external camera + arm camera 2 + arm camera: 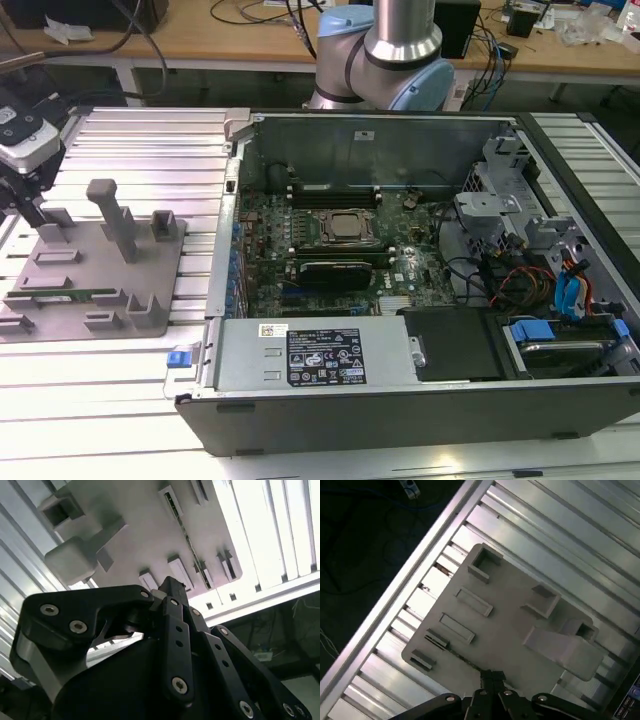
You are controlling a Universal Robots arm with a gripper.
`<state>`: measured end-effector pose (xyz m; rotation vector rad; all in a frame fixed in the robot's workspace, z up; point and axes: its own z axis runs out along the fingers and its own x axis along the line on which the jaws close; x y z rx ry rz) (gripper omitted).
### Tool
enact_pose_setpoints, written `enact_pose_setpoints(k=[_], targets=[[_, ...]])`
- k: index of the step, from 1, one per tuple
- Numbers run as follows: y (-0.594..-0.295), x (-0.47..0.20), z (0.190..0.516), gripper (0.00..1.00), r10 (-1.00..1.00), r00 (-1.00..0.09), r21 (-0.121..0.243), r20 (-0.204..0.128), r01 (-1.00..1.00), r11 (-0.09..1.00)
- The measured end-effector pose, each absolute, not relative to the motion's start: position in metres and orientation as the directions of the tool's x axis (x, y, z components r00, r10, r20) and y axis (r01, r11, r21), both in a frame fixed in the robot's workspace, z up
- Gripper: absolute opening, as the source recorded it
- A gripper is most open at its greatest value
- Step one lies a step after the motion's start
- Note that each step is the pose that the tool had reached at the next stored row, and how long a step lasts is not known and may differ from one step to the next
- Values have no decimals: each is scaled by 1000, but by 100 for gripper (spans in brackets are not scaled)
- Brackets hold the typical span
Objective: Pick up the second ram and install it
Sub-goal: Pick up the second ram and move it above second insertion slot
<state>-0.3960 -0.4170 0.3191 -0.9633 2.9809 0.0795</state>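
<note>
Gripper (492, 675) above grey holder tray (100, 265)
Closed up, holding nothing; second ram (60, 295) lies slotted along the tray's near edge in the exterior view.

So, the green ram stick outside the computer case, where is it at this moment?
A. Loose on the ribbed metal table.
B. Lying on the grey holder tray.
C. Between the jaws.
B: the second ram lies along the edge of the grey holder tray, on the exterior view's left, and the gripper is above the tray, holding nothing.
</note>
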Motion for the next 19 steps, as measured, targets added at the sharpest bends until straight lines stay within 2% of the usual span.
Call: enact_pose_setpoints(k=[7,9,11,19], targets=[[-417,-396,317,8,-726,-687,46,-23,-726,686],[-417,-396,316,8,-780,-626,46,-23,-780,624],[-417,-396,314,8,-856,-517,46,-23,-856,516],[-417,-396,310,8,-953,-301,46,-23,-953,300]])
